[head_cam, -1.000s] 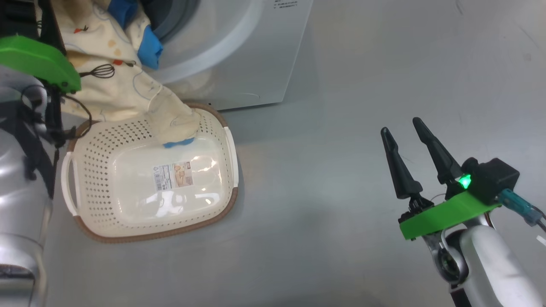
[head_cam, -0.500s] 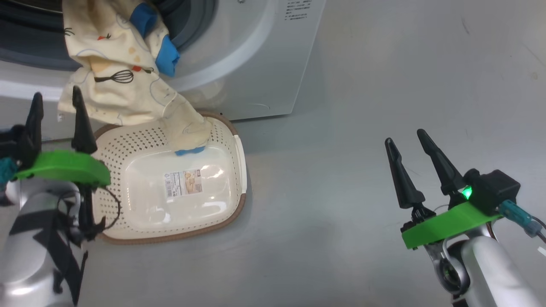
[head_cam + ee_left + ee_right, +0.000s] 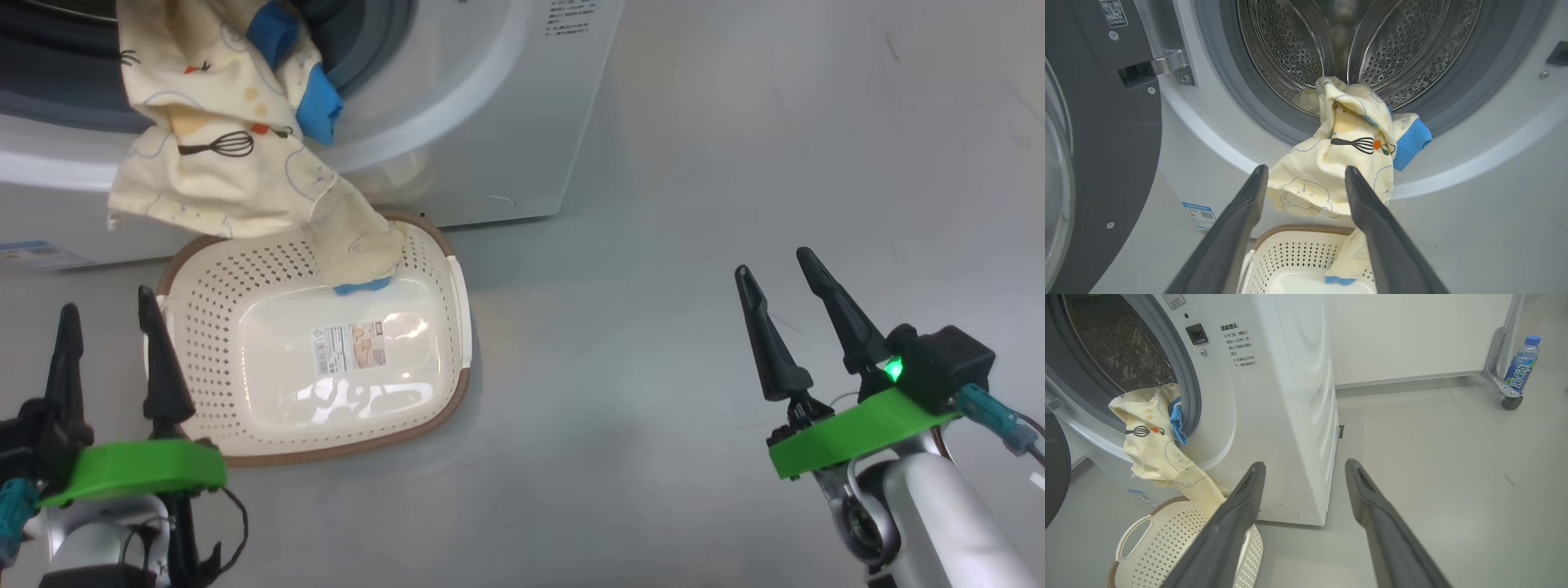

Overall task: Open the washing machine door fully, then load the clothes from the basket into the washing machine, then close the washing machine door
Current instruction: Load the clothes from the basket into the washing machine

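The washing machine (image 3: 457, 122) stands with its black-rimmed door (image 3: 1098, 143) swung open to the left. A pale yellow garment (image 3: 237, 163) with blue cuffs hangs over the grey gasket, half in the steel drum (image 3: 1290, 45). Its lower end trails into the cream basket (image 3: 441, 408) on the floor below. My left gripper (image 3: 108, 302) is open and empty beside the basket's left handle. In the left wrist view its fingers (image 3: 1306, 168) frame the hanging garment (image 3: 1339, 163) from a distance. My right gripper (image 3: 772, 263) is open, far right over bare floor.
A small blue label (image 3: 1199, 214) sits low on the washer front. In the right wrist view a water bottle (image 3: 1521, 363) rests on a wheeled metal bracket (image 3: 1502, 375) by the white wall. Grey floor spreads to the right of the washer.
My left gripper has drawn back from the drum mouth down to the basket's left side, leaving the garment draped there. The head view shifted slightly. The right arm stayed put.
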